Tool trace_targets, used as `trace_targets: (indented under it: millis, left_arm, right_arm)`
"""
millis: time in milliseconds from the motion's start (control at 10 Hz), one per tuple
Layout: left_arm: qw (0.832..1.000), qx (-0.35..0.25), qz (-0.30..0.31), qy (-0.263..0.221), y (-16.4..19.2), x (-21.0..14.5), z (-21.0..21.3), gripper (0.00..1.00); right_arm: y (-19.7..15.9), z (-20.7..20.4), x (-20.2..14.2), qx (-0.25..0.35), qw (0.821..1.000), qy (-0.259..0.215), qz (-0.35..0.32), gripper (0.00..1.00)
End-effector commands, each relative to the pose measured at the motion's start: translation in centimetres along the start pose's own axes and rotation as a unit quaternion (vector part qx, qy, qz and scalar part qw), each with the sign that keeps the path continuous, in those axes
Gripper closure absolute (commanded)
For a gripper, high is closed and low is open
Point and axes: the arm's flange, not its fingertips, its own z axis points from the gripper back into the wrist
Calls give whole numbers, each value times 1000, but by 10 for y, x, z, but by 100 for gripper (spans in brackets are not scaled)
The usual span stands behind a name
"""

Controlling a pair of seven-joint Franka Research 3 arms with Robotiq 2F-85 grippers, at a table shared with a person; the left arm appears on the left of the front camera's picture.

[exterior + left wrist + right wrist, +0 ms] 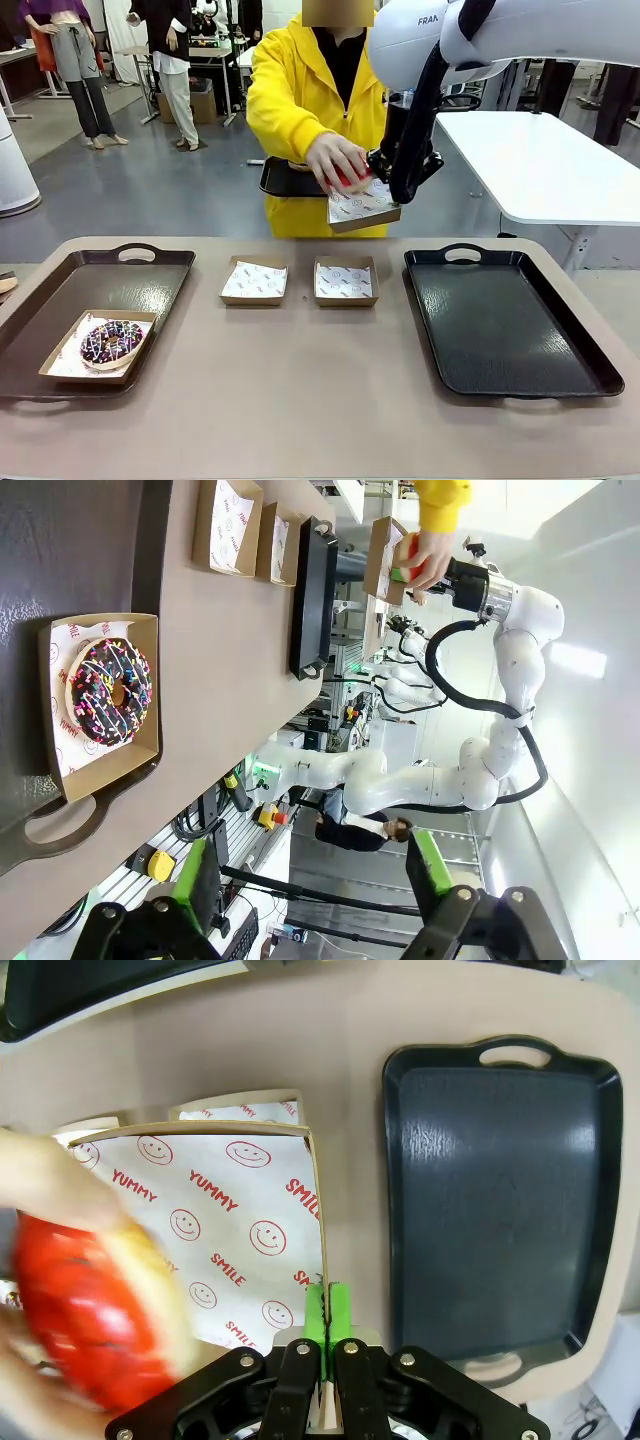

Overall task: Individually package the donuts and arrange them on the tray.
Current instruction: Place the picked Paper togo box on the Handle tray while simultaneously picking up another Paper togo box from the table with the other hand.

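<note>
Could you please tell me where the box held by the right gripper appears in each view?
Front view: upper middle, the box in the air, pinched by the right gripper.
Left wrist view: top, right of centre, seen edge-on beside a person's hand.
Right wrist view: centre left, its wall between the pads.
Shared landmark: the black tray on the robot's right.

A white table (545, 165) stands behind the tan table (300, 400).
</note>
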Motion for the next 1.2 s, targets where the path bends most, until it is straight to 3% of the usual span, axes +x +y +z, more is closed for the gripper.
trace_targets:
  millis: [0,1100]
  left_arm:
    - [1000,-4,-6,-2,-3,-3,0,2]
    - [1000,-4,-6,-2,-3,-3,0,2]
  right_arm:
    - [-2,0,-3,6,1000,2,-4,100]
    - [-2,0,-3,6,1000,2,-4,100]
